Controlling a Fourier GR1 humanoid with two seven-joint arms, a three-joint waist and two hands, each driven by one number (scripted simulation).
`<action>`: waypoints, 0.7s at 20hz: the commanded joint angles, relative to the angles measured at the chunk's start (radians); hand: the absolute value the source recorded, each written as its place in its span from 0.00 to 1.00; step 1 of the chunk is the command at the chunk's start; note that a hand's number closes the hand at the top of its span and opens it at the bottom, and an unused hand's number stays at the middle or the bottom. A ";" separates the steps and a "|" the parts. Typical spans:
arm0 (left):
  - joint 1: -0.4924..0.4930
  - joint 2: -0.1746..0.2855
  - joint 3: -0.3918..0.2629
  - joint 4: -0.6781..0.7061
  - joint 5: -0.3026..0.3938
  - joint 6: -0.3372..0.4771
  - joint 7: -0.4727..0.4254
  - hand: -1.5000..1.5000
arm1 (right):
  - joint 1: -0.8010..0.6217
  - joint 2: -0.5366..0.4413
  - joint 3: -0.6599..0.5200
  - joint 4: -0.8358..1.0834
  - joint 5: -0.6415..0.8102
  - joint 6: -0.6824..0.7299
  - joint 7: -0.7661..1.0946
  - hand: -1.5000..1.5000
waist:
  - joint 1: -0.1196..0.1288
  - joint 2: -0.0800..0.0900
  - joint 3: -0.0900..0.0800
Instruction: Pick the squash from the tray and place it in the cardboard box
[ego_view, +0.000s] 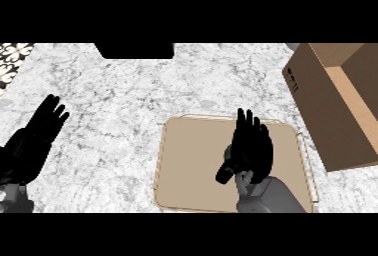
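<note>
Right hand (249, 147) over tray (193, 162); box (316, 107) alongside

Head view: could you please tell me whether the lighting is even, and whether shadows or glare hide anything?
In the head view the light is flat and even: no glare on the counter, no shadow under the right hand or beside the cardboard box; the tray reads evenly tan. The left hand, at the left edge, is a dark shape. No squash shows.

A white, grey-veined marble bench (111, 90) fills the view. A black rectangular block (135, 50) sits at the bench's far edge, and black-and-white patterned tiling (11, 57) lies beyond its far-left corner.
</note>
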 joint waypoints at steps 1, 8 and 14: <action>0.033 -0.031 -0.030 -0.061 -0.024 0.021 0.016 0.50 | -0.019 0.013 0.044 0.039 -0.003 -0.005 0.215 0.00 | 0.006 -0.002 0.000; 0.023 -0.051 -0.011 -0.017 -0.031 0.009 -0.013 0.50 | 0.023 0.013 0.012 0.070 0.011 -0.013 0.159 0.00 | 0.001 0.000 0.000; 0.006 -0.041 0.000 -0.036 -0.033 0.005 0.035 0.50 | -0.006 0.013 -0.006 0.133 -0.023 -0.003 0.156 0.00 | 0.003 0.000 0.000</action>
